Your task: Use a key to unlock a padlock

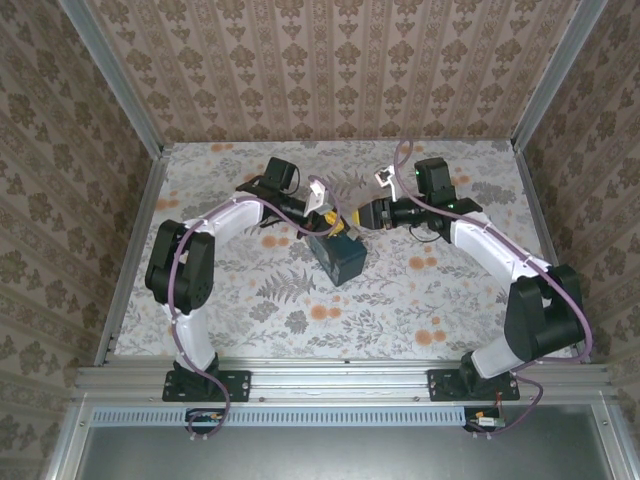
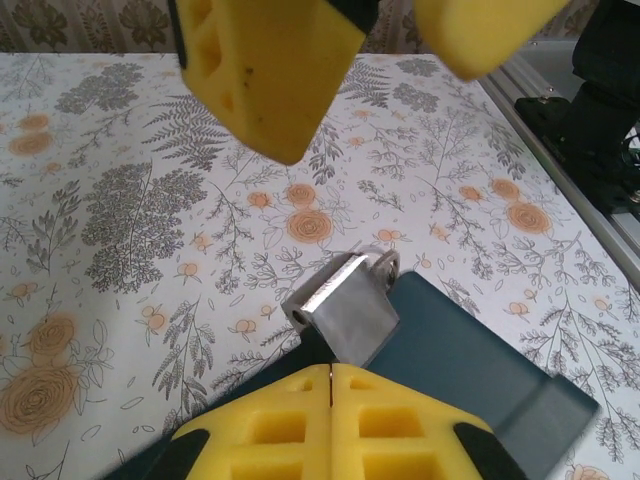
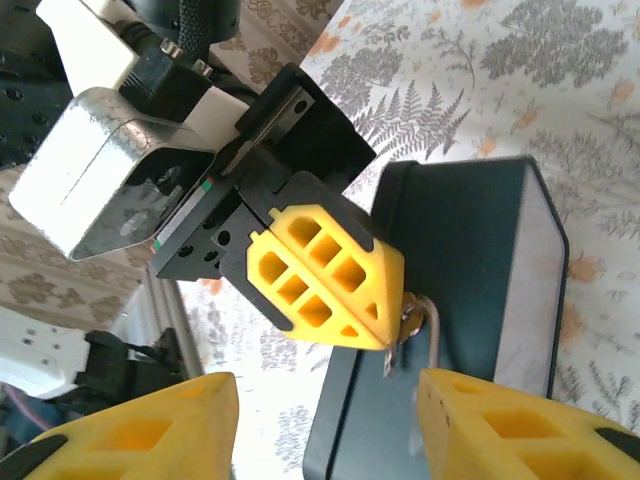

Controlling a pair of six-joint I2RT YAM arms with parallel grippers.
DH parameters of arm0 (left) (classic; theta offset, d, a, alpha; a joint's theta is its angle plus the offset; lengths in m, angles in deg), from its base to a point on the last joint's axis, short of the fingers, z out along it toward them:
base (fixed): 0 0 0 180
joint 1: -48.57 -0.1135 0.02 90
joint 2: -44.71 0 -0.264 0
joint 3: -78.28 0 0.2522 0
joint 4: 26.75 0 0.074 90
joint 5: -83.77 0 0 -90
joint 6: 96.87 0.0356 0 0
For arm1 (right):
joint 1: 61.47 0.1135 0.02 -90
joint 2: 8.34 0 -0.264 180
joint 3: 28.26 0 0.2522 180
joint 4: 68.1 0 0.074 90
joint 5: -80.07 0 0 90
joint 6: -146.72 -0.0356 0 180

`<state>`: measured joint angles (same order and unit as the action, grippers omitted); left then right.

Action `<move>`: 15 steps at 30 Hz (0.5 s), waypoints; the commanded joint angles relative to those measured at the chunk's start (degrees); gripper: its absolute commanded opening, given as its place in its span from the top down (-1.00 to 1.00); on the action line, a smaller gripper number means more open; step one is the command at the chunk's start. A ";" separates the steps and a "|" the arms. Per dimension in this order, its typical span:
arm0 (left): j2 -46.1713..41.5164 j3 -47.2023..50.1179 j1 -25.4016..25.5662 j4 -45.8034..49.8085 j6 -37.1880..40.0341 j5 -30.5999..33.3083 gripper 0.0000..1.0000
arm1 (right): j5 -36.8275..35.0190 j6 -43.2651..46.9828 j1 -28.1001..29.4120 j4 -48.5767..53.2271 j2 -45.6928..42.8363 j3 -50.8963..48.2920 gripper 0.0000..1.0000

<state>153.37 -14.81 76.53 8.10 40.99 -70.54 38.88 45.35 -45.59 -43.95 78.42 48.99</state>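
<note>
The small silver padlock (image 2: 345, 305) lies on the dark-blue box (image 2: 480, 350), with its shackle (image 3: 436, 330) pointing away from my left gripper (image 2: 331, 372). That gripper is shut, its tips against the lock's near end, and a thin dark sliver of the key (image 2: 331, 382) shows in the seam between the pads. From the right wrist view, the left gripper (image 3: 398, 325) meets the lock on top of the box (image 3: 480, 240). My right gripper (image 3: 325, 430) hangs open just above, nothing between its fingers (image 2: 265, 70). From the top, both grippers (image 1: 335, 228) (image 1: 368, 215) meet over the box (image 1: 340, 258).
The box sits mid-table on the floral cloth (image 1: 300, 310). Aluminium rails (image 2: 560, 130) and patterned walls (image 1: 330, 70) close the table in on three sides. The two arms nearly touch at the centre.
</note>
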 commanded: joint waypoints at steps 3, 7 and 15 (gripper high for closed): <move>0.74 -1.70 -0.46 1.27 1.28 -2.87 0.93 | -3.56 12.89 2.29 3.62 3.59 2.31 -0.01; 1.11 -1.79 -0.28 0.99 0.58 -2.41 0.93 | -9.25 15.03 1.89 4.56 5.00 2.30 0.03; -0.38 -1.09 -0.73 -0.14 -1.38 -0.84 0.91 | -15.82 22.48 1.18 4.59 -0.28 -0.97 -0.12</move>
<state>153.61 -15.10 76.47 8.05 40.49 -70.72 27.32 61.98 -44.37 -40.32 81.42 49.09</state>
